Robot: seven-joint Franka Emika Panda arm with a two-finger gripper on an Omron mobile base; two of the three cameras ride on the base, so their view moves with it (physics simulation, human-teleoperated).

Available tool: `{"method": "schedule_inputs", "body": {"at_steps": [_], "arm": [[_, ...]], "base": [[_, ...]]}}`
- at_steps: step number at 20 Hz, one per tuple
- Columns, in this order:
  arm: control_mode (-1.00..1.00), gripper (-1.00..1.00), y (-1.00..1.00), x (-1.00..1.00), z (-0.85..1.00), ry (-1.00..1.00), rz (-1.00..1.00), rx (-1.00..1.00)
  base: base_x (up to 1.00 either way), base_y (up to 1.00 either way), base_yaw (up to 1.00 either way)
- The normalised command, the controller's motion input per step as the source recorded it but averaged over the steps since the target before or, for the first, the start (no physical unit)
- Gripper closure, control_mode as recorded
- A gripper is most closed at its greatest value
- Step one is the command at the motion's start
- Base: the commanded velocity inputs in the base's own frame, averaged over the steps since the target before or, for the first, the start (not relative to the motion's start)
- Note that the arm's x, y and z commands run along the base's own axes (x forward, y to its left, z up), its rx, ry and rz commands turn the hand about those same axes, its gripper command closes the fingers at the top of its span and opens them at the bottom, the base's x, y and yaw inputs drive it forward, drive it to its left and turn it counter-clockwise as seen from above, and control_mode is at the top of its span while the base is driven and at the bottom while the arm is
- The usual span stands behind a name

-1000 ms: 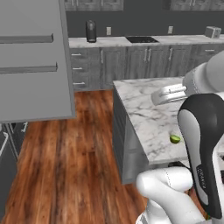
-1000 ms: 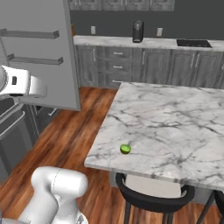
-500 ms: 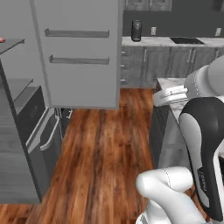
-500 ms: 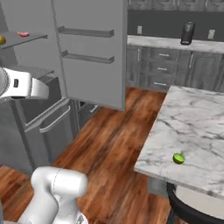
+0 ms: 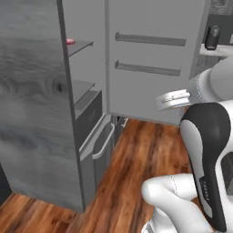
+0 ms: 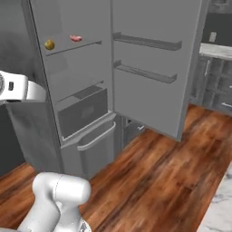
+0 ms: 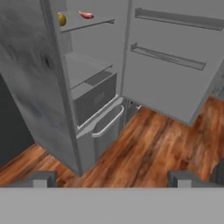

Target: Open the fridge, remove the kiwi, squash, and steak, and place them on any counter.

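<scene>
The fridge (image 6: 90, 108) stands open, its door (image 6: 149, 68) swung out to the right. On its top shelf lie the pink-red steak (image 6: 75, 39) and, left of it, the yellow squash (image 6: 49, 44). Both also show at the top left of the hand view, the steak (image 7: 86, 15) and the squash (image 7: 61, 19). The steak (image 5: 70, 41) peeks past the fridge's side wall in the left base view. My gripper (image 7: 113, 179) is open and empty, well back from the fridge and pointed at its lower part. The kiwi is out of view. A corner of the marble counter (image 6: 222, 213) shows at the lower right.
Below the shelves sit a grey drawer (image 6: 84, 111) and a bottom drawer with a curved handle (image 6: 97, 138). Wooden floor (image 6: 158, 181) lies between me and the fridge. Dark cabinets (image 6: 213, 86) stand to the right behind the door.
Both base views have swung left, away from the marble island with the kiwi on it, towards the open fridge; the camera moved, not the things. The gripper stays open.
</scene>
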Motion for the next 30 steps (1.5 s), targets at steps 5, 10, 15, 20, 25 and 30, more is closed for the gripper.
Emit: {"method": "schedule_inputs", "body": {"at_steps": [5, 10, 15, 20, 25, 30], "arm": [[1.00, -1.00, 0.00, 0.00, 0.00, 0.00, 0.00, 0.00], [1.00, -1.00, 0.00, 0.00, 0.00, 0.00, 0.00, 0.00], [1.00, -1.00, 0.00, 0.00, 0.00, 0.00, 0.00, 0.00], [1.00, -1.00, 0.00, 0.00, 0.00, 0.00, 0.00, 0.00], [1.00, -1.00, 0.00, 0.00, 0.00, 0.00, 0.00, 0.00], [1.00, -1.00, 0.00, 0.00, 0.00, 0.00, 0.00, 0.00]], "base": [[1.00, -0.43, 0.17], [1.00, -0.03, 0.16], [1.00, 0.10, 0.17], [0.85, 0.30, 0.35], [0.07, 0.03, 0.59], [-0.52, -0.52, 0.77]]}}
